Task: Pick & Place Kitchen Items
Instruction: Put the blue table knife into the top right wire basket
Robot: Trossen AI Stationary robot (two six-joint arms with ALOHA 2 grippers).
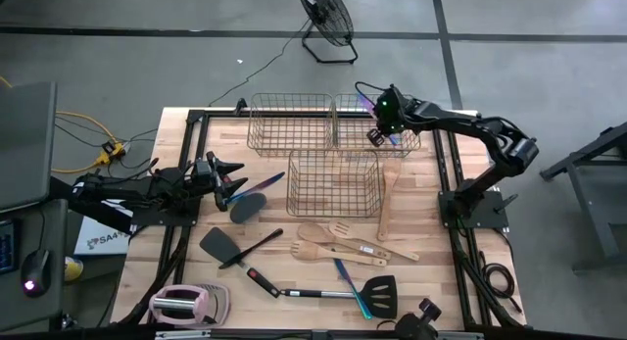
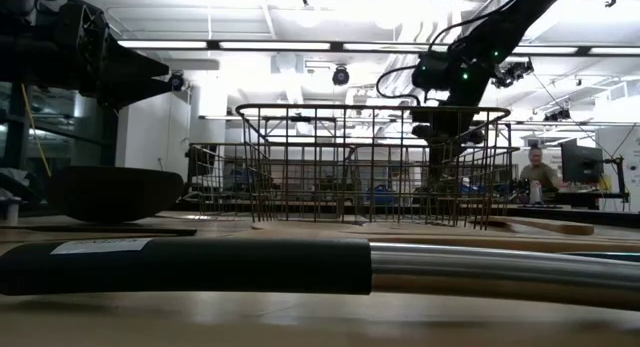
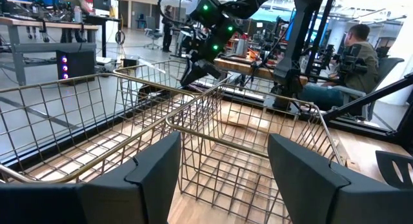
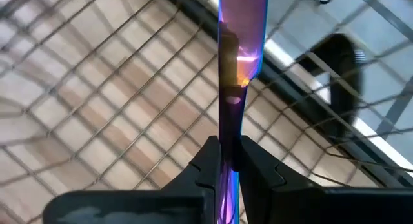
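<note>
1. iridescent purple-teal utensil [image 4: 240,50]: a thin piece pinched between the fingers of the right gripper [image 4: 226,161], which are closed narrowly on its shaft; in the right wrist view it extends away over copper wire mesh with the wooden tabletop beneath.
2. right gripper [image 1: 378,136]: in the high view it hangs over the far right wire basket [image 1: 355,134]; the low view shows it raised above the basket rim.
3. left gripper [image 1: 233,179]: fingers [image 3: 155,169] spread wide and holding nothing, hovering over the tabletop on the left, pointing toward the baskets.
4. copper wire baskets: two side by side at the far edge, the left one [image 1: 289,121] next to the right one, and a third [image 1: 334,182] nearer the middle of the tabletop [image 1: 431,271].
5. iridescent piece [image 1: 257,184] and black spoon [image 1: 248,207]: lying just beside the left gripper.
6. black spatula [image 1: 223,247]: flat on the tabletop, near the front left.
7. pale wooden utensils [image 1: 343,244]: a cluster in front of the middle basket; a long wooden spoon [image 1: 387,198] lies to that basket's right.
8. second iridescent piece [image 1: 352,288] and a black slotted spatula [image 1: 377,295]: near the front edge.
9. pink-and-white gadget [image 1: 188,303]: front left corner.
10. person [image 3: 348,62]: seated in the room beyond the table.
</note>
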